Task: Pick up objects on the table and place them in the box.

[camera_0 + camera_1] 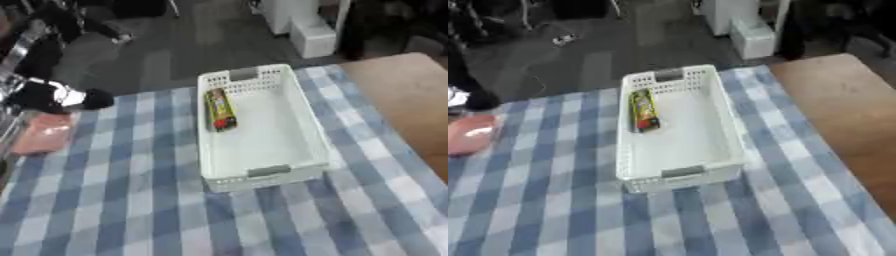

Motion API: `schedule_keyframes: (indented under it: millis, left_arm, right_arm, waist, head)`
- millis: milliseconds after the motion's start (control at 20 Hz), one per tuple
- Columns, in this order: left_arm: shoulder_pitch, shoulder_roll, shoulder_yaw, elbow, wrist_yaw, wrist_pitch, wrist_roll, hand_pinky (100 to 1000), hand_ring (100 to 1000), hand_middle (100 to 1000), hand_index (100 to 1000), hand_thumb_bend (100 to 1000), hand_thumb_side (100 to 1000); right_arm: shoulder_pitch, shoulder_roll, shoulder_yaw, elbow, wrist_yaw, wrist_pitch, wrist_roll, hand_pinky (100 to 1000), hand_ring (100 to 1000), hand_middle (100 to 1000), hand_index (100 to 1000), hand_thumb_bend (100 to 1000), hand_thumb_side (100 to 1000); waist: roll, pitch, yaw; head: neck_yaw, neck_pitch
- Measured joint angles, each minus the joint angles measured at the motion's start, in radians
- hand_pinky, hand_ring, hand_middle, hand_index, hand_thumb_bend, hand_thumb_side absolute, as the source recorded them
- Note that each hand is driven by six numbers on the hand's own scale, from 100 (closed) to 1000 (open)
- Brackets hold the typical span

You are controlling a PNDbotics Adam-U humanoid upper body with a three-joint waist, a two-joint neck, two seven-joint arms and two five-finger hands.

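A white slotted box [262, 172] stands in the middle of the blue checked cloth [131, 200]. Inside it, a yellow and green packet [220, 109] with a red end lies along the left wall. At the table's left edge lies a pink soft-looking object [44, 134], also seen in the right eye view [470, 134]. My left hand [48, 96], black with silver parts, hangs well above and behind that pink object, not touching it. My right hand shows in neither view.
Bare wooden tabletop [407, 100] lies to the right of the cloth. Beyond the far edge is dark floor with a white cabinet-like block [311, 35]. The near half of the cloth holds nothing.
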Motion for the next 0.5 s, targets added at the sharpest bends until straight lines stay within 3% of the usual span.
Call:
schedule_keyframes:
  millis: [100, 300, 500]
  left_arm:
    - [0.054, -0.066, 0.018, -0.069, -0.015, 0.011, 0.037, 801, 657, 823, 981, 869, 487]
    - [0.135, -0.176, 0.043, -0.112, -0.084, -0.028, 0.082, 787, 637, 810, 971, 884, 480]
    - [0.144, -0.223, 0.047, -0.118, -0.135, -0.069, 0.107, 774, 630, 803, 954, 887, 467]
  right_arm:
    - [0.021, 0.009, -0.007, 0.0, 0.016, -0.006, -0.016, 384, 551, 702, 665, 393, 874]
    - [0.059, 0.027, -0.015, 0.0, 0.05, -0.025, -0.043, 383, 551, 699, 664, 393, 872]
    - [0.097, 0.043, -0.018, 0.0, 0.089, -0.051, -0.067, 383, 550, 695, 663, 394, 870]
  waist:
    - [-0.011, -0.008, 0.022]
    - [-0.033, -0.01, 0.062]
    - [-0.044, -0.01, 0.089]
  head:
    - [-0.016, -0.047]
    - [-0.045, -0.121]
    - [-0.021, -0.196]
